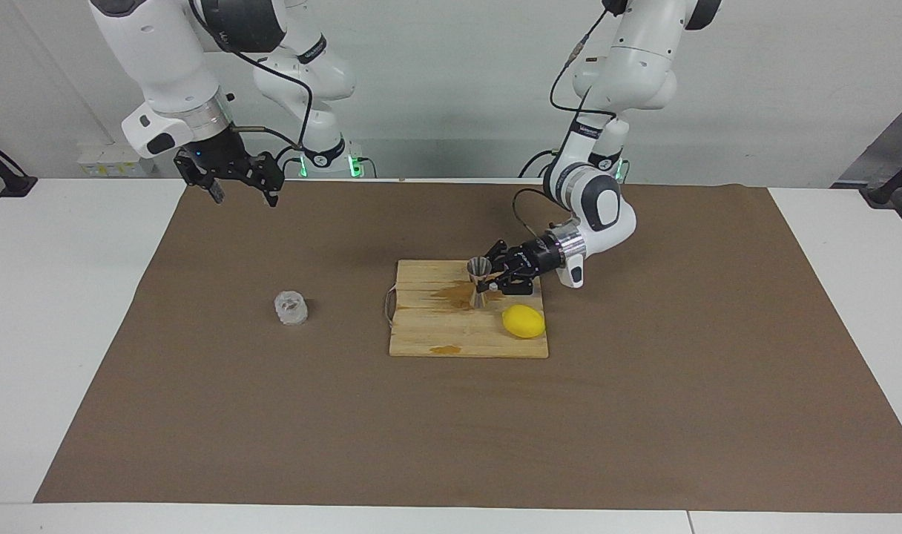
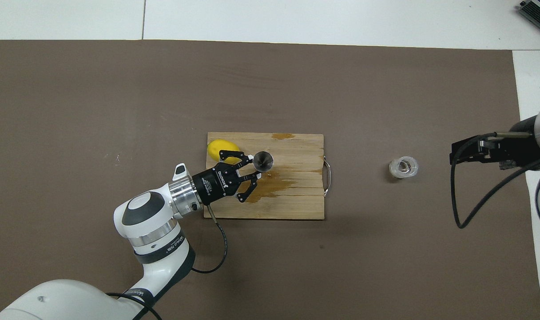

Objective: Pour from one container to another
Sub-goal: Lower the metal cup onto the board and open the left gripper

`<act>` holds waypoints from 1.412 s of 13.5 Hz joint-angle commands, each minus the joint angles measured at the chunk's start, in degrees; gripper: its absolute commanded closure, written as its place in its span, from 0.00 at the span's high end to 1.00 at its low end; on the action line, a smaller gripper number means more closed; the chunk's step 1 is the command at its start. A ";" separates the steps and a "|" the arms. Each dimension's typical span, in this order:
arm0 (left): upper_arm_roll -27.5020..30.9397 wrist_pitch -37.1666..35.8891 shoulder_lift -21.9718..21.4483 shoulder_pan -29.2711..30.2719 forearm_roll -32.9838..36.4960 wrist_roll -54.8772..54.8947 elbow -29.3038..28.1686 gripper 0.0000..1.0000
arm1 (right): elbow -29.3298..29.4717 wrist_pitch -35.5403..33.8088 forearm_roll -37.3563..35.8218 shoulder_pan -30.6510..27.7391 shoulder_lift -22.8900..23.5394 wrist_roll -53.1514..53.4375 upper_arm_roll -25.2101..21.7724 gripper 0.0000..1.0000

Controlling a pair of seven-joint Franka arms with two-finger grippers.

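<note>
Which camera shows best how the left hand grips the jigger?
The facing view: the jigger shows side-on, upright above the board, the left hand shut at its waist. The overhead view shows only its open mouth.

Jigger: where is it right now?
The jigger is upright in the air above the cutting board, gripped by the left gripper, over the stain, nearer the robots than the lemon.
</note>
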 commanded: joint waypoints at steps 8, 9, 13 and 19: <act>0.76 0.35 2.31 -2.10 -3.22 3.88 -0.29 0.15 | -1.36 -0.17 1.16 -0.47 -1.23 0.26 0.10 1.00; 0.76 0.35 2.48 -2.18 -3.31 3.88 -0.29 0.15 | -1.45 -0.08 1.16 -0.38 -1.23 0.35 0.10 1.00; 0.76 0.18 2.66 -2.10 -3.31 5.02 -0.38 0.15 | -1.45 0.01 1.16 0.06 -1.32 0.26 0.10 1.00; 0.76 -0.61 3.89 -2.10 -3.31 5.99 -0.38 0.19 | -1.71 -0.70 0.81 0.15 -1.67 0.35 0.36 1.00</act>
